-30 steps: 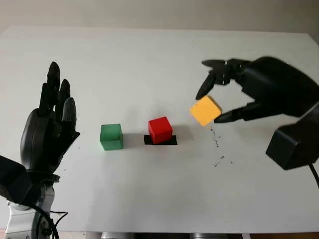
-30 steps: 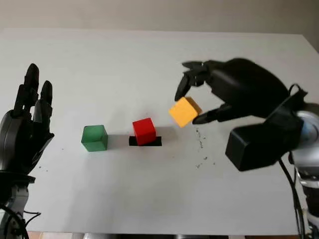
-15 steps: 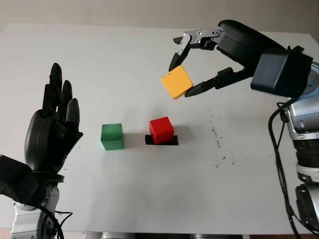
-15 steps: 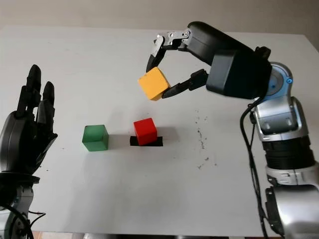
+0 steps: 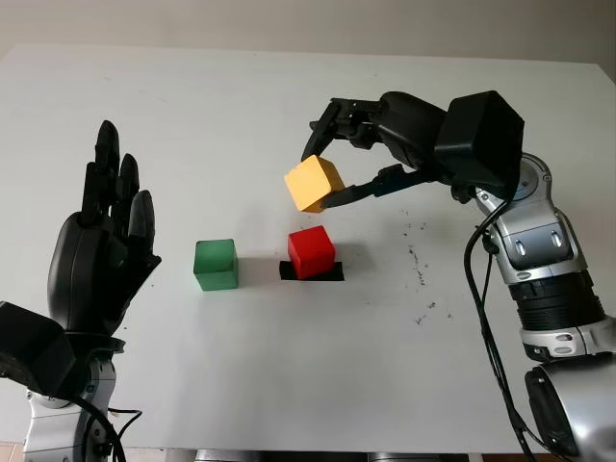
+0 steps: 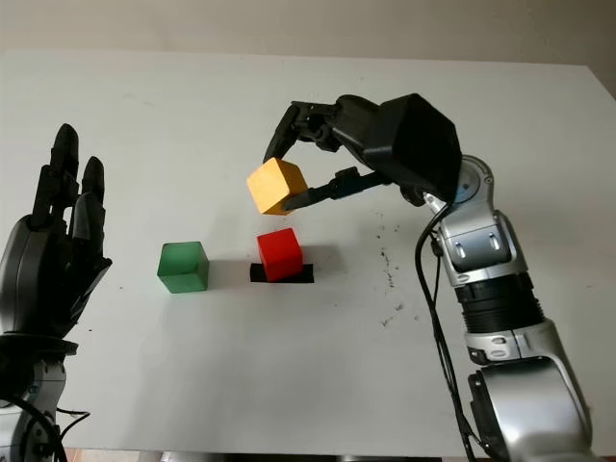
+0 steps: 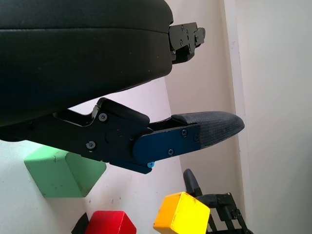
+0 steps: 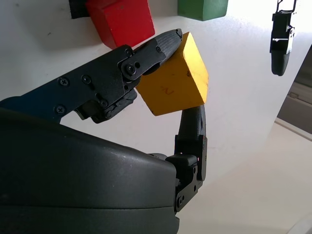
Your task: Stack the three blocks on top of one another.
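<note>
My right hand (image 5: 325, 173) is shut on the yellow block (image 5: 314, 184), pinching it in the air just above and slightly left of the red block (image 5: 312, 251). The red block sits on a black patch (image 5: 333, 273) in the middle of the white table (image 5: 289, 366). A green block (image 5: 216, 264) stands on the table a short way to the left of the red one. In the right wrist view the yellow block (image 8: 173, 78) is tilted between the fingers, with the red block (image 8: 119, 19) beyond it. My left hand (image 5: 101, 255) is open, raised at the table's left side.
Small dark specks (image 5: 421, 279) mark the table right of the red block. My right forearm (image 5: 539, 260) rises along the table's right side. The wall (image 5: 308, 19) lies beyond the table's far edge.
My right hand has carried the yellow block leftward, from the air right of the red block to a point above it. The left hand has stayed put.
</note>
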Tool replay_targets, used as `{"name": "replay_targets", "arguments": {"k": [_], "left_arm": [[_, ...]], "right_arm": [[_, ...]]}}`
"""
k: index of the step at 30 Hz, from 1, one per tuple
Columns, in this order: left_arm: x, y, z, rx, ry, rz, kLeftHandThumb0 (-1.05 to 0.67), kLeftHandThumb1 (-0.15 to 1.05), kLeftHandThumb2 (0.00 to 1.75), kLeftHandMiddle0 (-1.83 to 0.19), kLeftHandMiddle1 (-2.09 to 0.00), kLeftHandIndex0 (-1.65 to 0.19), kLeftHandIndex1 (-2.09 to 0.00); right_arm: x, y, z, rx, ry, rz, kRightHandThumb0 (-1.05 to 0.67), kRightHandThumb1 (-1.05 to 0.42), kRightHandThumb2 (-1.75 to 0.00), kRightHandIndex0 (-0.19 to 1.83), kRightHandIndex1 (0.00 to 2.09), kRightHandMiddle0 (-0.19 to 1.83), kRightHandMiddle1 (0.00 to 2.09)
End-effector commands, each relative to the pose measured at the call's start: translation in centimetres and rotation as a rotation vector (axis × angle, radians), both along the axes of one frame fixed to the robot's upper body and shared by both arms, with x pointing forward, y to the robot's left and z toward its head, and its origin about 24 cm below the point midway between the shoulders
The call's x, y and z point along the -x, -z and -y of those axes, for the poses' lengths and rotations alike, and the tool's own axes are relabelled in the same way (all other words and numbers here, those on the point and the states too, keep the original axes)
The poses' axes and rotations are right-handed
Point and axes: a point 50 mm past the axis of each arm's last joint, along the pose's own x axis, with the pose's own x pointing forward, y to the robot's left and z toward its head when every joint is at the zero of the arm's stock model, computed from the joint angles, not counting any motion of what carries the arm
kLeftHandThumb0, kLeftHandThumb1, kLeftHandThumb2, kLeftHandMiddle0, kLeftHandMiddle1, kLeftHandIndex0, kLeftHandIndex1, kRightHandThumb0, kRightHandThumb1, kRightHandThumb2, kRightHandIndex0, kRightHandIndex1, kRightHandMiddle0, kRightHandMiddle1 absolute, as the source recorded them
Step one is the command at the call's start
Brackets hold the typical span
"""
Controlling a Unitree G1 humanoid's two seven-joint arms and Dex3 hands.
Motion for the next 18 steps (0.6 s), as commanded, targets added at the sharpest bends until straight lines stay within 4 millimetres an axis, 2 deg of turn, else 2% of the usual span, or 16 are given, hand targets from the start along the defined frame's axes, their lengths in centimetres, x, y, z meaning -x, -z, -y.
{"name": "replay_targets", "arguments": {"k": [1, 9, 18], "left_arm": [[0.1, -0.2, 0.1, -0.004, -0.002, 0.020, -0.71, 1.05, 0.60, 0.14, -0.06, 0.14, -0.06], [0.2, -0.2, 0.2, -0.008, -0.007, 0.023, -0.70, 1.05, 0.61, 0.14, -0.05, 0.14, -0.06], [0.2, -0.2, 0.1, -0.016, -0.004, 0.015, -0.70, 1.05, 0.61, 0.15, -0.05, 0.15, -0.05]], "right_arm": [[-0.1, 0.6, -0.2, -0.011, -0.017, -0.030, -0.47, -0.91, -0.05, 0.25, 0.04, 0.38, 1.54], [-0.1, 2.2, -0.5, -0.003, -0.032, -0.116, -0.47, -0.90, -0.05, 0.25, 0.04, 0.37, 1.58], [0.5, 2.5, -0.4, -0.030, -0.068, -0.195, -0.49, -0.91, -0.05, 0.25, 0.05, 0.38, 1.57]]}}
